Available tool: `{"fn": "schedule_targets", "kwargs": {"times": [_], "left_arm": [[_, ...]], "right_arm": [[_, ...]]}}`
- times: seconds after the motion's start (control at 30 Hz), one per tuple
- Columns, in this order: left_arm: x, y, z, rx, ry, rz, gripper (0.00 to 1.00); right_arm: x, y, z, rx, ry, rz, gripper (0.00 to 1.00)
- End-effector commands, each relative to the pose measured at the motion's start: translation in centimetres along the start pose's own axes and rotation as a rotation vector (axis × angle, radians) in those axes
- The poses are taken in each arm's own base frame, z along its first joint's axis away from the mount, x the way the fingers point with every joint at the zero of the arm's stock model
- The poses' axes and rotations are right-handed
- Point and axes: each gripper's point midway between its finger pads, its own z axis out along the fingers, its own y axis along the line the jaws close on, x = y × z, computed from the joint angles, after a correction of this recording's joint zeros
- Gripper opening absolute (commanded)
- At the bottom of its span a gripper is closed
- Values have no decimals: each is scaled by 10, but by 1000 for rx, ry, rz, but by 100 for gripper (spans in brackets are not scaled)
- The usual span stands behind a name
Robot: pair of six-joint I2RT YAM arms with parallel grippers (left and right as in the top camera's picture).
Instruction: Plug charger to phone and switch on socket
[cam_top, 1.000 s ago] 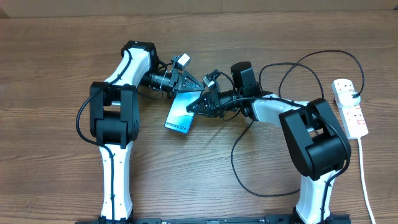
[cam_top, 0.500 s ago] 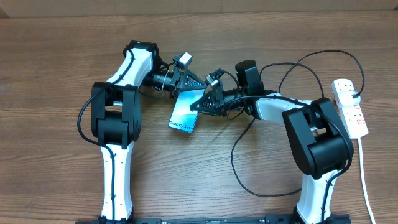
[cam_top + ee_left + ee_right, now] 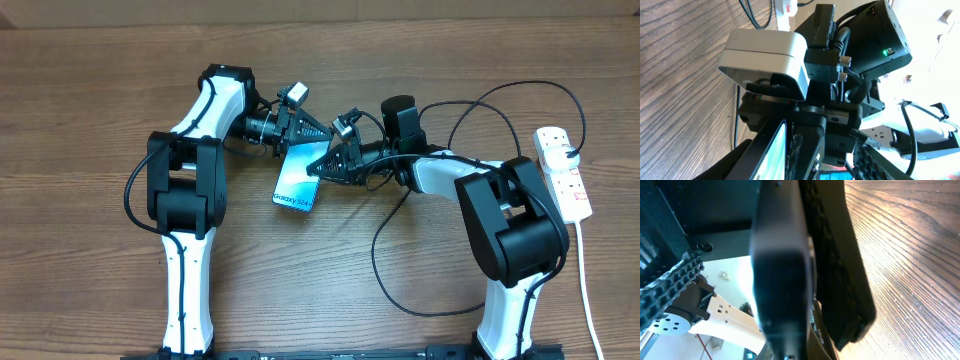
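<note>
The left gripper (image 3: 305, 142) has its jaws partway apart and closed on the upper end of the slim, black-edged, bright blue-white-screened phone (image 3: 293, 186). The phone's long axis runs from that grip down toward the near edge of the brown wooden table (image 3: 80, 280); whether its lower end rests there I cannot tell. Just to its right, the right gripper (image 3: 313, 167) points leftward with jaws fully shut, its tip at the phone's right edge near the top. Whether the connector is pinched there is hidden. The long thin black charger (image 3: 377, 250) cable loops beside that arm. Far right lies the white oblong socket (image 3: 566, 178) strip with red switches, well apart, with the right arm nearer to it.
</note>
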Motion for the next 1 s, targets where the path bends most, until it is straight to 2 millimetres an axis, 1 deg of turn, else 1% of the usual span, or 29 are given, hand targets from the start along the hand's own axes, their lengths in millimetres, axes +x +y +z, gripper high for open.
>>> {"fn": "schedule_targets", "kwargs": {"times": [0.0,0.13,0.27,0.47,0.53,0.57,0.6,0.67,0.7,0.73,0.77,0.8,0.9,0.93,0.97], "left_arm": [[21,9,11,-86,97,-17,4],[22,11,11,-96,103,-19,4],[22,10,10,-93,100,-22,4],[24,13,10,-110,112,-21,4],[25,16,10,-125,122,-20,7],[26,17,9,-135,128,-20,14],[28,19,9,-145,135,-20,26],[30,22,9,-161,148,-19,36],[30,22,9,-166,152,-18,52],[31,23,9,-170,155,-18,77],[31,24,9,-173,156,-15,91],[31,25,9,-179,159,-10,99],[30,26,9,-183,159,-3,100],[30,26,9,-183,159,-1,84],[29,27,9,-184,158,5,38]], "right_arm": [[-70,-26,-58,137,-334,46,4],[-70,-14,-62,93,-313,-8,4],[-69,-13,-67,80,-305,-3,4],[-69,-13,-67,78,-303,2,4],[-69,-13,-67,76,-304,14,4],[-69,-13,-67,76,-304,16,4],[-69,-13,-67,76,-304,16,4],[-69,-13,-67,76,-304,16,4],[-69,-13,-67,76,-304,16,4],[-69,-13,-67,76,-304,16,4],[-69,-13,-67,76,-304,16,4],[-69,-13,-67,76,-304,16,4],[-69,-13,-67,76,-304,16,4],[-69,-13,-67,76,-304,17,4],[-69,-13,-67,76,-304,16,4]]}}
